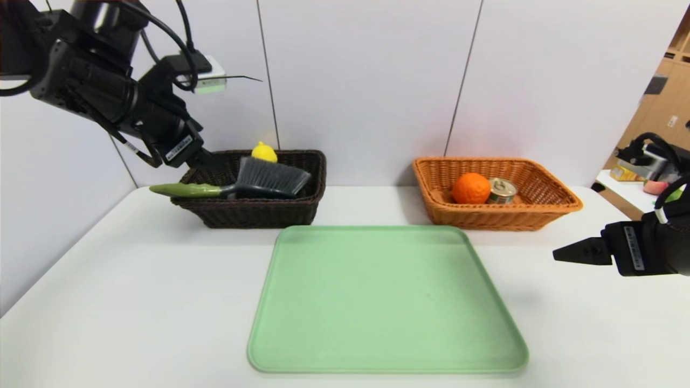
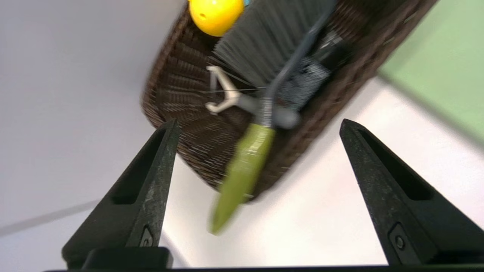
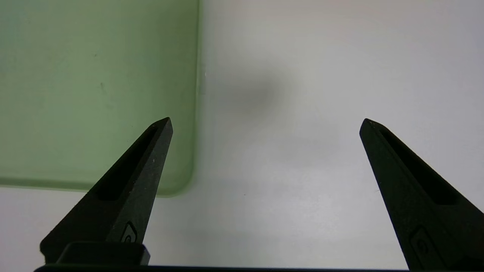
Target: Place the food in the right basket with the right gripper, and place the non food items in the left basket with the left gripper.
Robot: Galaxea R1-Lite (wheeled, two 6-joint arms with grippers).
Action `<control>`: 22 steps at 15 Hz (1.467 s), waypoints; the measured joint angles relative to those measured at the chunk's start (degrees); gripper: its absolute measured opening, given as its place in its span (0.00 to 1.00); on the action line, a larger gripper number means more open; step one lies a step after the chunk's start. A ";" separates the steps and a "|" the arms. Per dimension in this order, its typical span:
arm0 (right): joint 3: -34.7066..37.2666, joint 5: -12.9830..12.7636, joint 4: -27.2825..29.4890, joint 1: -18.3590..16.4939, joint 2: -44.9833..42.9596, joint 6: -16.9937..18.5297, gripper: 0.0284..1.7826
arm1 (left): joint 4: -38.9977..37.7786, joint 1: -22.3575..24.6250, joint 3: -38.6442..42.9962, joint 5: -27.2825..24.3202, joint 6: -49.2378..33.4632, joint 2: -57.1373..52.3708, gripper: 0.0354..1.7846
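Observation:
The dark brown left basket (image 1: 253, 211) holds a grey brush with a green handle (image 1: 186, 189) that sticks out over its left rim, a yellow ball (image 1: 264, 153) and a white-and-grey tool (image 2: 242, 102). The orange right basket (image 1: 498, 215) holds an orange (image 1: 471, 188) and a tin can (image 1: 502, 190). My left gripper (image 1: 207, 160) hangs open and empty above the left basket's left end; in the left wrist view (image 2: 257, 128) the brush handle (image 2: 242, 173) lies below the spread jaws. My right gripper (image 1: 563, 252) is open and empty over the table right of the tray.
A green tray (image 1: 385, 299) lies bare in the middle of the white table (image 1: 135, 302); its corner shows in the right wrist view (image 3: 94, 94). White wall panels stand behind the baskets. Shelves and a side table sit at the far right.

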 joint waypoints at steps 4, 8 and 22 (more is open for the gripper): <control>-1.16 0.71 -2.19 0.18 -1.99 -9.41 0.96 | 3.66 -2.61 3.91 0.34 -31.90 -11.00 0.89; -0.15 0.13 -4.96 -0.65 -5.51 -9.14 0.96 | 2.93 -3.13 14.67 3.16 -44.29 -26.71 0.92; 21.99 -2.05 -10.78 -10.40 -50.55 -9.41 0.96 | -3.34 10.39 57.50 14.76 -43.57 -88.78 0.94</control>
